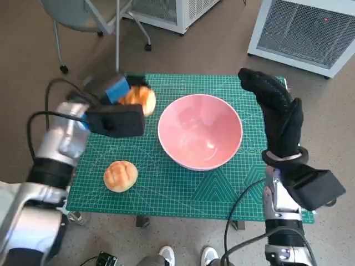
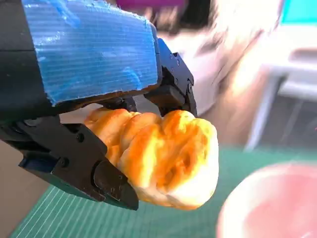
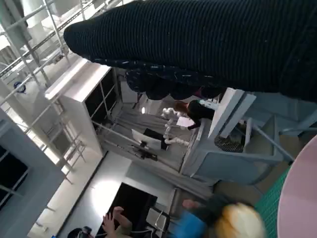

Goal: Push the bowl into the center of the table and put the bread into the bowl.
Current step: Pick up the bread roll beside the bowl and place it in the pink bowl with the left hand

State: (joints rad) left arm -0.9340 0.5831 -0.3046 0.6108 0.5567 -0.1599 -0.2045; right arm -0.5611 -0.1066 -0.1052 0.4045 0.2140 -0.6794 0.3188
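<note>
From the head view the pink bowl (image 1: 200,131) sits near the middle of the green mat (image 1: 166,188) that covers the table; it is round, smooth and glossy, and holds nothing; a bun (image 1: 120,175) lies on the mat near the front left, apart from the bowl, domed and golden with a scored top; a second piece of bread (image 1: 140,100) shows only in part beside the bowl's left rim, half hidden behind the left hand (image 1: 117,91).

The left wrist view gives what the head view hides: the left hand (image 2: 99,94) holds that bread (image 2: 166,161) between black fingers (image 2: 171,82) above and a black thumb piece below; the bread is lumpy and ridged, browned on the folds and pale at the end, lifted off the mat (image 2: 64,218); the blue tape on the hand's back is wrinkled; the bowl (image 2: 270,206) is a pink blur close by.

The right hand (image 1: 275,111) in its knitted glove stands just right of the bowl, fingers slightly curled and together, holding nothing; whether it touches the rim cannot be told; the right wrist view shows the ribbed glove (image 3: 208,44), a slice of the bowl's rim (image 3: 299,198), the blurred bread (image 3: 237,223), and white cabinets with a person (image 3: 195,110) far off.
</note>
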